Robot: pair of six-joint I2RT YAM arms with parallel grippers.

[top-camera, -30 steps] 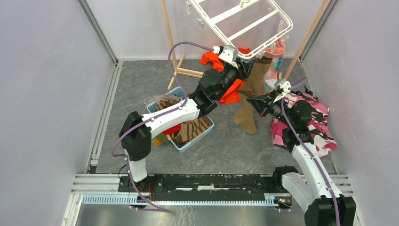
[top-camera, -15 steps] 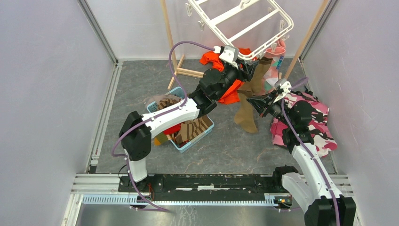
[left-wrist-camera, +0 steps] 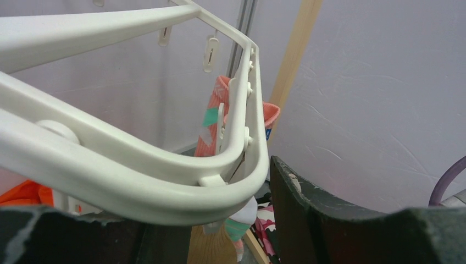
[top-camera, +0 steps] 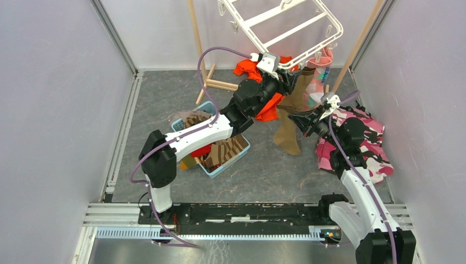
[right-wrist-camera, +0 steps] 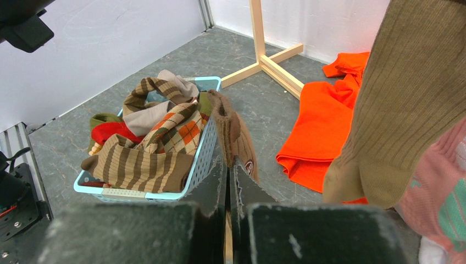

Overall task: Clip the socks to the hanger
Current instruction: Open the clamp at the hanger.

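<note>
**The sock top is right by our left hand**

Our left hand [top-camera: 287,78] is up high at the near corner of the hanger [left-wrist-camera: 137,176]. Its fingers stand apart with that corner between them. We cannot tell if they squeeze it or only sit around it.

The brown sock [top-camera: 294,104] hangs long and straight. Its top is just beside the left hand, up under the hanger corner. Its toe points down to the surface [top-camera: 264,170], far below that hand. We cannot tell if a clip has hold of it yet.

Our right hand [right-wrist-camera: 228,168] is lower down and off to the side. It is closed tight on a small fold of another brown sock. So the hanging sock's top is up and away from the right hand, and the left hand is much nearer to it.

A pink sock [left-wrist-camera: 211,121] is already hanging on the hanger edge, just past the left hand's fingers. More socks [right-wrist-camera: 148,159] lie in the basket [right-wrist-camera: 200,157], down in front of the right hand.

We think the next move is for the left hand. The sock top has to sit up-and-down in the clip at that corner. The right hand only has to keep hold of its own sock. If the top slips sideways, the clip may bite on nothing.
</note>
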